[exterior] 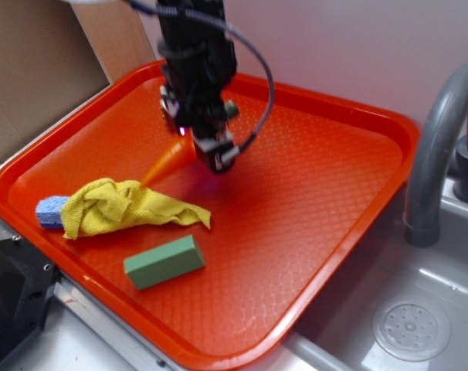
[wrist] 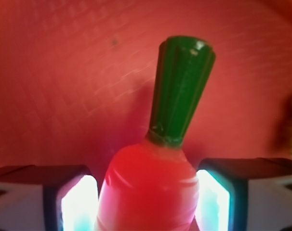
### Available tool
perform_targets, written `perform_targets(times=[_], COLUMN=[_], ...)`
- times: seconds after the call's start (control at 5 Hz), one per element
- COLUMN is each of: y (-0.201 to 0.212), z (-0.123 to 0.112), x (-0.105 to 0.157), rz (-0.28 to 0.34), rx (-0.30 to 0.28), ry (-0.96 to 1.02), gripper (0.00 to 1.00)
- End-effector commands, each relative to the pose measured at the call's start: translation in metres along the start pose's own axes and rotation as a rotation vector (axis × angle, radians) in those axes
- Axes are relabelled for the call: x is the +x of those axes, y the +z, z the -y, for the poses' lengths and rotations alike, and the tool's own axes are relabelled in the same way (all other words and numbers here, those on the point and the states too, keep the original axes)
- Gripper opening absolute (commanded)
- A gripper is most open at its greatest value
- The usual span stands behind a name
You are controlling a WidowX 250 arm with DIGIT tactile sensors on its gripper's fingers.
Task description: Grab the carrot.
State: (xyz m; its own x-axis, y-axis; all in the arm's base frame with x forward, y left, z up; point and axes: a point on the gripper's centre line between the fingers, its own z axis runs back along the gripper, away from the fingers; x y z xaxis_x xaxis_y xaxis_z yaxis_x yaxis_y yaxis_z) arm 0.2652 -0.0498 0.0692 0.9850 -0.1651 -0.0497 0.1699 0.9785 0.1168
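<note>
A glossy orange carrot [exterior: 171,161] with a dark green stem cap [wrist: 182,91] sits between the pads of my gripper [exterior: 207,151] over the back half of the red tray [exterior: 350,108]. In the exterior view its pointed tip slants down and left, toward the yellow cloth. Whether the tip touches the tray cannot be told. In the wrist view the thick end of the carrot [wrist: 148,183] fills the space between the two lit pads of the gripper [wrist: 146,202], which press against its sides. The gripper is shut on the carrot.
A crumpled yellow cloth [exterior: 130,205] lies on the tray's left side, partly over a blue sponge [exterior: 52,210]. A green block [exterior: 164,261] lies near the front rim. Right of the tray are a grey faucet [exterior: 435,154] and the sink drain [exterior: 410,328]. Cardboard [exterior: 33,69] stands at the back left.
</note>
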Motion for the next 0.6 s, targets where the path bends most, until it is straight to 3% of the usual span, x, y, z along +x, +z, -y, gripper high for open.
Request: perform_targets(times=[0.0, 0.2, 0.4], y=[0.098, 0.126, 0.134], z=[-0.039, -0.041, -0.028], x=[0.025, 0.020, 0.013], rz=[0.089, 0.134, 0.192], rx=[-0.051, -0.112, -0.118], ry=[0.204, 0.163, 0.098], gripper=[0.00, 0.00, 0.00])
